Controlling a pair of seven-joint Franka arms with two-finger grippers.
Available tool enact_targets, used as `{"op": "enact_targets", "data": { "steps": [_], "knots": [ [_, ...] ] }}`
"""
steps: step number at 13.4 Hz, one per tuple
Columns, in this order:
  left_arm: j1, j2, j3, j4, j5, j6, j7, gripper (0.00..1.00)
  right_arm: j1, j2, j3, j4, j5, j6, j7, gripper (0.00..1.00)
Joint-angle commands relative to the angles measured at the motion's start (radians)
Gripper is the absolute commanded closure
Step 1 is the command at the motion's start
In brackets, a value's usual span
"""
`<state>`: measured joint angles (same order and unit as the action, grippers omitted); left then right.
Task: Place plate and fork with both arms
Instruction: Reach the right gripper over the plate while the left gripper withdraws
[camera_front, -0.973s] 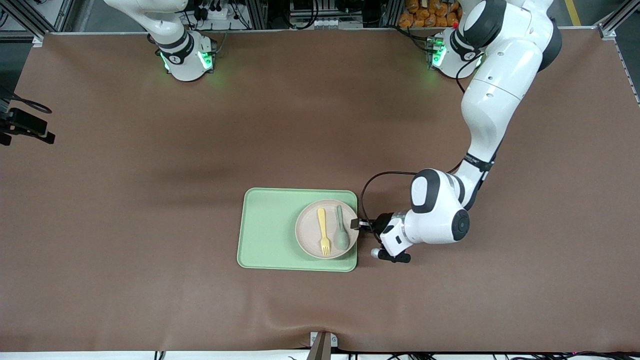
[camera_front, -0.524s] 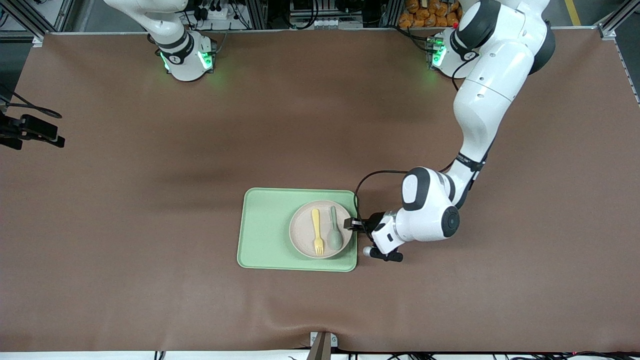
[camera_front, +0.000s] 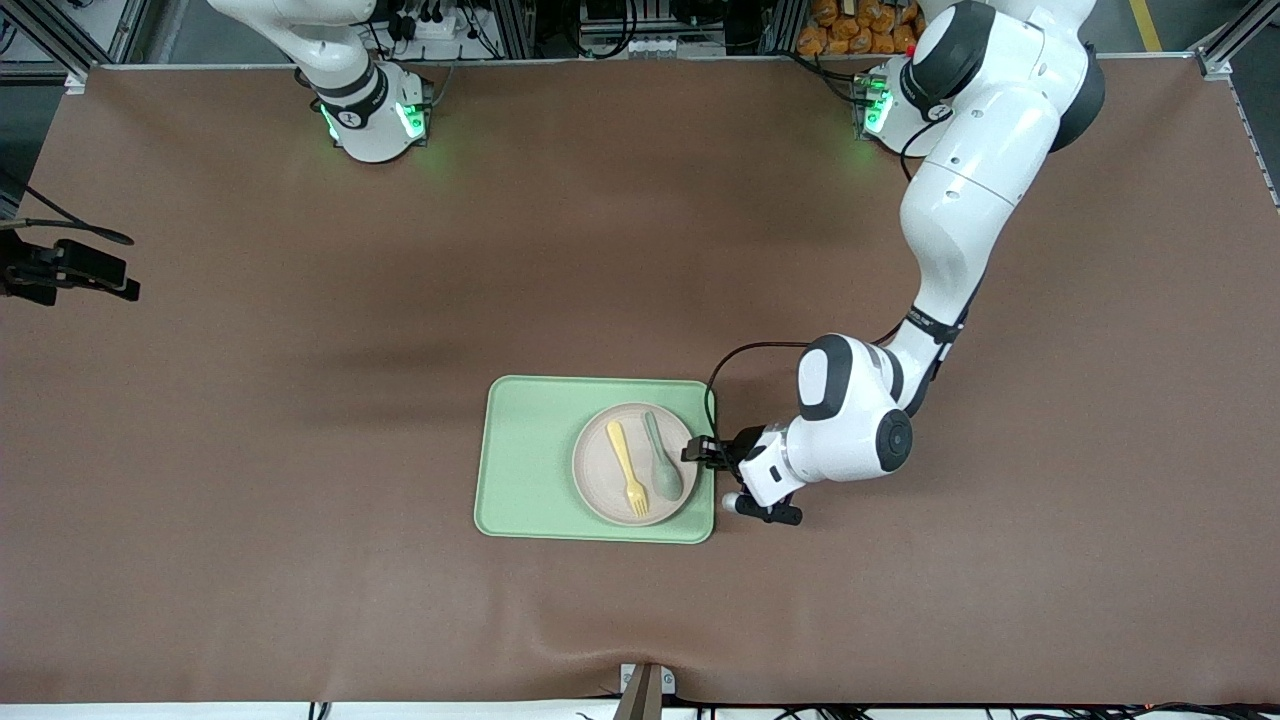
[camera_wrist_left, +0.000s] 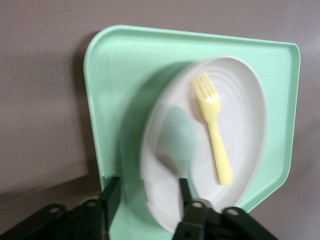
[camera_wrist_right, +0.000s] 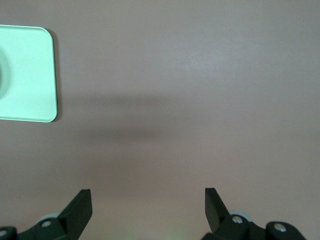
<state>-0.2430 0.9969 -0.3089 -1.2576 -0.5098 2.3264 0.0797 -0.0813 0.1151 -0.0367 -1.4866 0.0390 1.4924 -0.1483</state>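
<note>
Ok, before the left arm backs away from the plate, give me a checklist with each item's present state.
1. Plate sits on the tray: ok.
2. Fork lies on the plate: ok.
3. Spoon lies beside the fork on the plate: ok.
4. Left tool open, fingers straddling the plate's rim: ok.
5. Whether its fingers clear the rim: cannot tell.
6. Right tool open over bare table, waiting: ok.
</note>
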Motion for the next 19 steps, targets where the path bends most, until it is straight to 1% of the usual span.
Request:
{"op": "enact_targets", "data": {
  "steps": [1,4,6,8,11,13,15,16,18,19],
  "knots": [
    [0.001,0.002,0.004,0.015,-0.024,0.005,0.023,0.0,0.018,0.018,0.004,0.009,0.019,0.006,0.003,0.0],
    [0.025,-0.035,0.004,-0.005,-0.01,0.001,0.02,0.0,0.073,0.079,0.004,0.023,0.096,0.028,0.004,0.0],
    [0.042,-0.072,0.008,-0.034,0.003,-0.01,0.02,0.0,0.13,0.124,0.004,0.038,0.134,0.09,0.01,0.0],
    [0.082,-0.118,0.007,-0.063,0.063,-0.051,0.02,0.0,0.188,0.162,0.004,0.04,0.143,0.172,0.068,0.0],
    [0.157,-0.208,0.008,-0.095,0.108,-0.223,0.011,0.0,0.28,0.236,0.006,0.066,0.145,0.288,0.093,0.0],
    [0.218,-0.262,0.007,-0.1,0.17,-0.333,0.009,0.0,0.383,0.309,0.004,0.127,0.133,0.353,0.076,0.0],
    [0.275,-0.314,0.008,-0.105,0.214,-0.425,0.008,0.0,0.457,0.412,0.003,0.208,0.122,0.423,0.056,0.0],
    [0.303,-0.339,0.008,-0.105,0.229,-0.465,0.008,0.0,0.48,0.454,0.003,0.239,0.11,0.458,0.053,0.0],
    [0.365,-0.388,0.008,-0.103,0.287,-0.544,0.006,0.0,0.511,0.515,0.003,0.253,0.108,0.556,0.043,0.0],
    [0.395,-0.418,0.008,-0.105,0.31,-0.577,-0.006,0.0,0.511,0.537,0.004,0.258,0.108,0.592,0.001,0.0]
  ]
}}
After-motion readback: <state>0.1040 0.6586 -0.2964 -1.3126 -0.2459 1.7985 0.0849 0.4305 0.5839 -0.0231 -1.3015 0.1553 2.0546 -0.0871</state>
